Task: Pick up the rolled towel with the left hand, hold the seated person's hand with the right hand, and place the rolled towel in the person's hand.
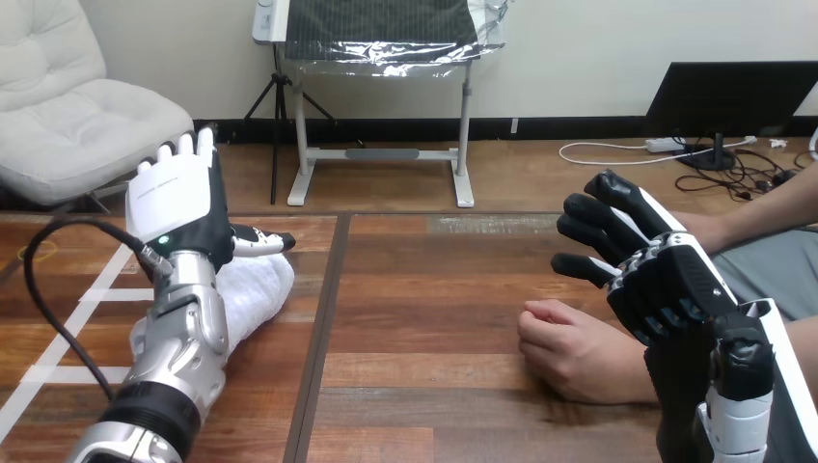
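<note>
Rolled towel (pixel 259 289): the end under the left hand (pixel 178 207) is covered by that hand and its forearm. The rest lies bare on the thumb side.
Left hand: palm turned away. Contact between palm and rolled towel cannot be determined.
Person's hand (pixel 577 352): the wrist is concealed behind the right hand (pixel 666 280), and the fingertips are tucked under, against the surface (pixel 434 318).
Right hand: whether it touches the person's hand below it cannot be determined.
Forearms: both cut off by the bottom edge.
</note>
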Controlling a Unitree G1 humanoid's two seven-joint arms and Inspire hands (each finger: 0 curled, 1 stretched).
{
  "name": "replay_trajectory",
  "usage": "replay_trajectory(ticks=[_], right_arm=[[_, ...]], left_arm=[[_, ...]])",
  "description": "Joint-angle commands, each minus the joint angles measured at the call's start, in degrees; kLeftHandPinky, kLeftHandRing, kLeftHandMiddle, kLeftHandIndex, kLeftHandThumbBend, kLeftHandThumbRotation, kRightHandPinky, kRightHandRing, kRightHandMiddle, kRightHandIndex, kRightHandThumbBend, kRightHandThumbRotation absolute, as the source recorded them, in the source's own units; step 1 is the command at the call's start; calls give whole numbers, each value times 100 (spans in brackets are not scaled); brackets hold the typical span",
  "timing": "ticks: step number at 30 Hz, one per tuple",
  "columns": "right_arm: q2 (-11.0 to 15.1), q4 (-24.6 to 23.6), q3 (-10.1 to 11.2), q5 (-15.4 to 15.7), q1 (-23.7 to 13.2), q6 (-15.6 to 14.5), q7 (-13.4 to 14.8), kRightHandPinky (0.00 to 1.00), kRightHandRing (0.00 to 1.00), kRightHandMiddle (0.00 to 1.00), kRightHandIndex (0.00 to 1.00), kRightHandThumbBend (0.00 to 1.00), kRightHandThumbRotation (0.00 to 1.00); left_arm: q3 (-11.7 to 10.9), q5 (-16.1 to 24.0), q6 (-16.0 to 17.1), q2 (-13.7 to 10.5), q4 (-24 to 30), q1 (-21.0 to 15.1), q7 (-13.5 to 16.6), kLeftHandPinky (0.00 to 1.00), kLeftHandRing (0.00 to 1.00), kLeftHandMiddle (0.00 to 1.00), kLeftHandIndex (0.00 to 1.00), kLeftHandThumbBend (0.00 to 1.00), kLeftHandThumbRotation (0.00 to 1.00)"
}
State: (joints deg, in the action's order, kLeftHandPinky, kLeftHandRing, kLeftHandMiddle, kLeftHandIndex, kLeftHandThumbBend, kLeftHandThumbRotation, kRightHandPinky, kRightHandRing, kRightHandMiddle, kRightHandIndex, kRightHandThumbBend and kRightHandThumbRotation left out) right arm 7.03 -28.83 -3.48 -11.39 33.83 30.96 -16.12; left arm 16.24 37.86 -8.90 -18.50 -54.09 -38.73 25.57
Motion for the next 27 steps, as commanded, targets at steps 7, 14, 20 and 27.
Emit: replay_trajectory(ticks=[7,14,20,27], right_arm=[[-11,-110,27,8,-251,95,41,77,86,86,87,74,100],[-11,-113,12,-22,-252,98,31,77,85,86,87,74,100],[-13,-120,4,-17,-249,91,33,78,85,86,87,74,100],[-9,-129,10,-9,-244,92,35,77,85,86,87,74,100]], left_arm=[[195,121,-720,-24,725,-51,-565,95,95,97,95,96,42],[290,200,-1173,34,882,-116,-896,90,92,94,93,93,44],[376,204,-1452,65,870,-247,-1301,89,92,94,92,90,48],[427,148,-1574,84,799,-377,-1592,91,92,94,92,87,49]])
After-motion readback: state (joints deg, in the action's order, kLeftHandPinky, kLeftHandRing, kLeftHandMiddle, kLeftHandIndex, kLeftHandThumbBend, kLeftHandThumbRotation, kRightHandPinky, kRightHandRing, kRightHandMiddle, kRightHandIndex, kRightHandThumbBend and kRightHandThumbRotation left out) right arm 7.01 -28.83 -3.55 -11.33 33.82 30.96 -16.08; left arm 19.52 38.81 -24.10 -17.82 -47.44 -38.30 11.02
